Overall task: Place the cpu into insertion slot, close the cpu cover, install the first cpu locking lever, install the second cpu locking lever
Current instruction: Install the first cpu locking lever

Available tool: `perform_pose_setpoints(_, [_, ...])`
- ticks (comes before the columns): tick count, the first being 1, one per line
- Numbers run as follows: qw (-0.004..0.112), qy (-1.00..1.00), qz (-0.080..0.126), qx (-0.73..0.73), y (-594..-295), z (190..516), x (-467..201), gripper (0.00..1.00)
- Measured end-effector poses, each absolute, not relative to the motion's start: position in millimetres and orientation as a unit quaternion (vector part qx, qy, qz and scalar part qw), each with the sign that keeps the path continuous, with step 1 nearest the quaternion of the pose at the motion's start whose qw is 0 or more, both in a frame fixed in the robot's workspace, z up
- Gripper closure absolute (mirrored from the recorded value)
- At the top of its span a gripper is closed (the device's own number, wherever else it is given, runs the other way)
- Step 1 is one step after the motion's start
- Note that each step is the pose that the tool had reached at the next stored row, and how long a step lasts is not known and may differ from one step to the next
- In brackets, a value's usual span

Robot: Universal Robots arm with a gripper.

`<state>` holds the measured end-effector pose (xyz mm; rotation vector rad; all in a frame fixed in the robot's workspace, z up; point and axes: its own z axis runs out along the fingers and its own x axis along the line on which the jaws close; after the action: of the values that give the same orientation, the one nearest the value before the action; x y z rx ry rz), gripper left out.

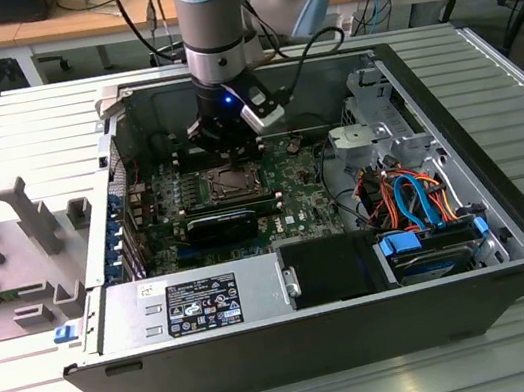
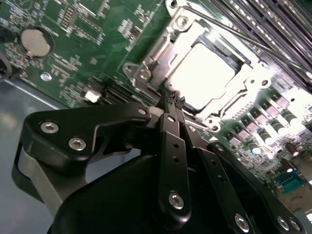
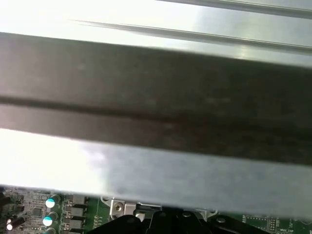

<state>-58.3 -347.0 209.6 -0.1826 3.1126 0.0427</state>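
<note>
Your gripper [image 2: 175,101] has its fingertips pressed together, holding nothing, right at the insertion slot's [image 2: 161,48] edge, upper centre of the second wrist view. The cpu [image 2: 207,73] sits inside under the cpu cover [image 2: 243,90]. It looks light, stiff and fragile; handle by edges. Memory sticks [image 2: 273,34] crowd close.
</note>
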Motion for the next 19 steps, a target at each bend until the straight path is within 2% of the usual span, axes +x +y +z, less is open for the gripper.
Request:
perform_pose_setpoints(10, [0.023, 0.998, 0.013, -0.059, -346.5, 209.5, -90.7, 0.89])
perform_pose_setpoints(19, [0.023, 0.997, 0.012, -0.067, -337.6, 209.6, -93.1, 0.89])
